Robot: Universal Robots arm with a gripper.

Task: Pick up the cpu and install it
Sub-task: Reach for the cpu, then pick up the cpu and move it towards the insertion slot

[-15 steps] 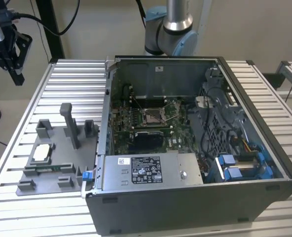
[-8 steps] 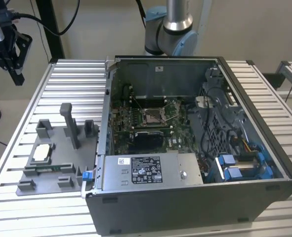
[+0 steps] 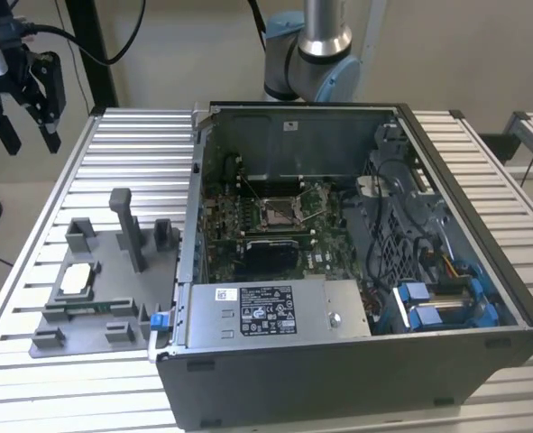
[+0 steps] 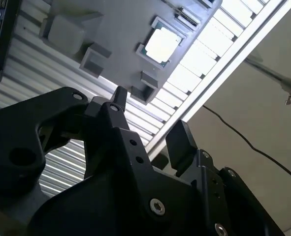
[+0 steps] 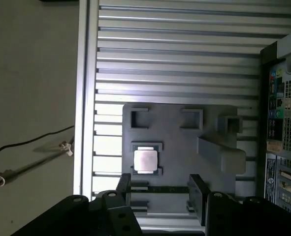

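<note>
The cpu (image 3: 75, 281) is a small pale silver square lying flat in a holder on the grey fixture tray (image 3: 113, 271), at the exterior view's left. Both wrist views show the cpu (image 5: 145, 160) (image 4: 161, 45) from above. My black gripper (image 3: 30, 135) hangs high over the tray at the exterior view's left, well apart from it. It is open, and the first wrist view shows the gripper (image 5: 160, 189) with nothing between its fingers. The metal-framed socket (image 3: 280, 214) sits on the motherboard inside the open computer case (image 3: 338, 361).
Upright grey posts and blocks (image 3: 126, 225) rise from the tray near the cpu. The case's tall wall (image 3: 189, 225) borders the tray on its right in the exterior view. The slatted aluminium table (image 3: 131, 144) ends close to the tray's left side; a cable (image 5: 32, 140) lies on the floor beyond.
</note>
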